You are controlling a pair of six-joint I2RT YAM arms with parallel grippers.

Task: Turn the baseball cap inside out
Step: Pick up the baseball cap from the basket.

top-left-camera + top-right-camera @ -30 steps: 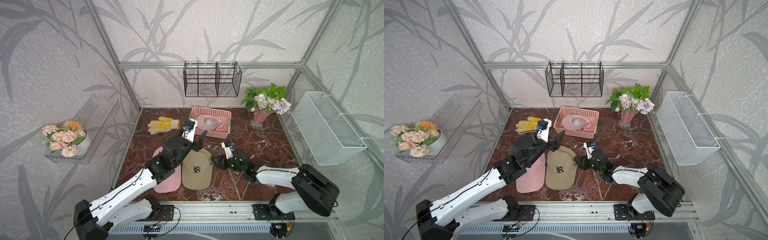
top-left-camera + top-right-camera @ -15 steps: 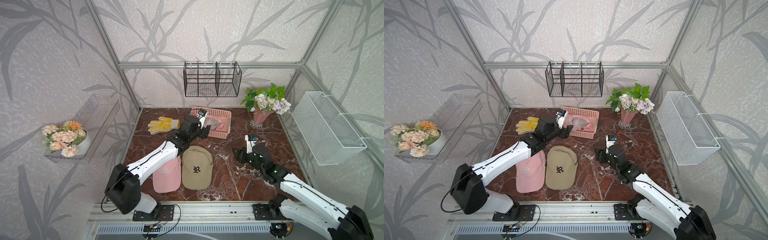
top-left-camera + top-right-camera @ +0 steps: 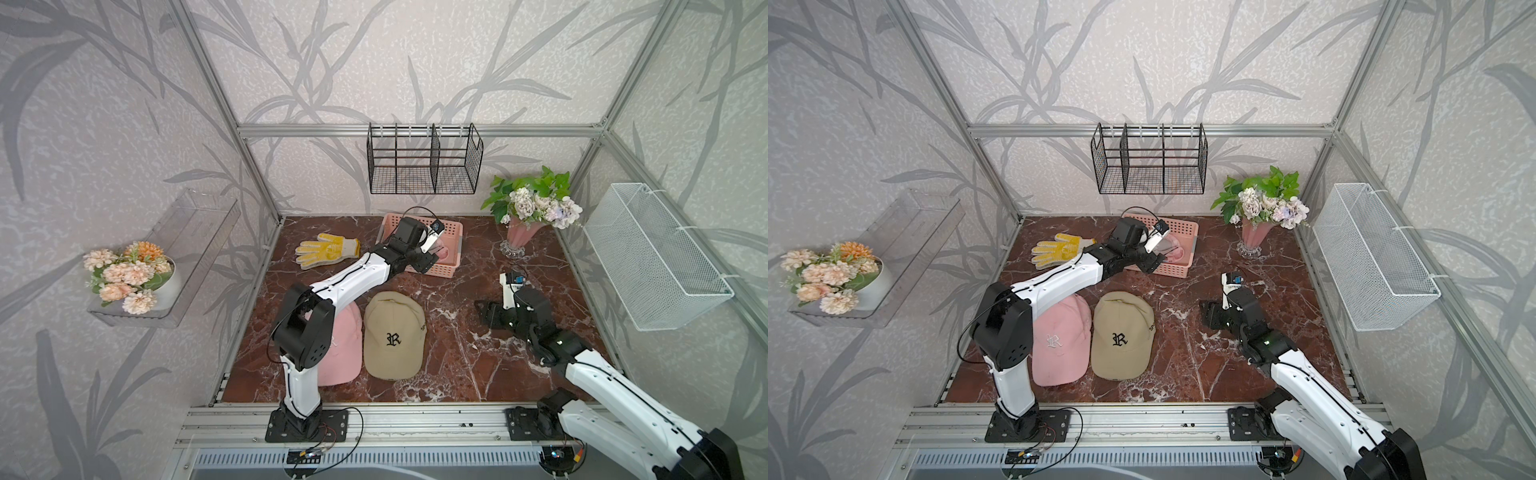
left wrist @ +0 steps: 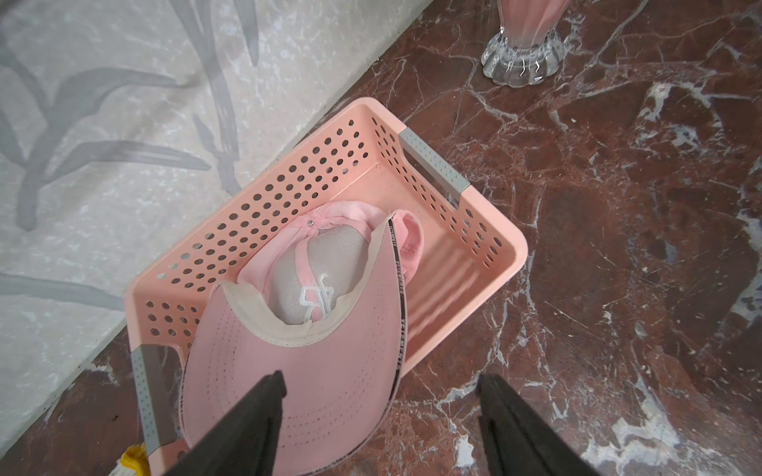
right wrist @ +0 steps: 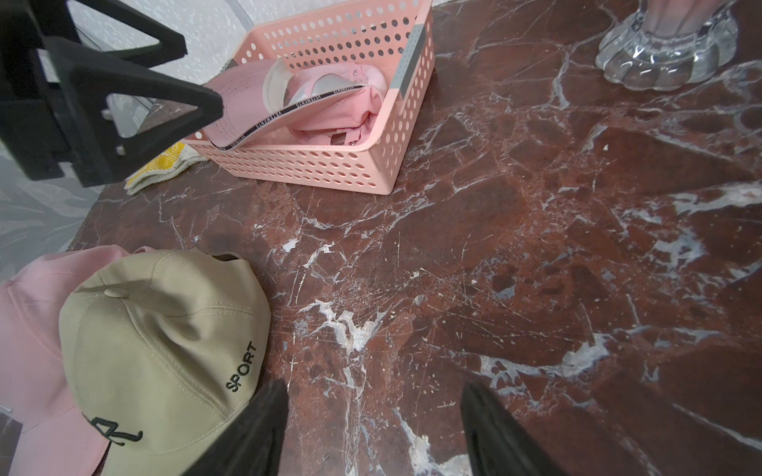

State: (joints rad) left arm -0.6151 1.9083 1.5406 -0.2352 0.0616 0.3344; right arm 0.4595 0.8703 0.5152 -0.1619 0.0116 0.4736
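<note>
The left gripper (image 4: 381,376), jaws released, hangs above the pink baseball cap (image 4: 309,321) in the back-edge basket (image 4: 521,247); the right gripper (image 5: 374,385) gapes empty.

On an outstretched arm, the left end effector (image 4: 379,383) hovers over the pink basket's (image 4: 511,255) front rim, jaws spread wide. The right end effector (image 5: 373,391) hangs well apart from that basket, jaws likewise parted.

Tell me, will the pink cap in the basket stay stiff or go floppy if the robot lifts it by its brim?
The brim of the pink fabric baseball cap holds a smooth curve out over the pink perforated plastic basket, so it probably stays stiff. Its crown lies crumpled and folded in, so it would likely flop. Thin cloth: probably light.
</note>
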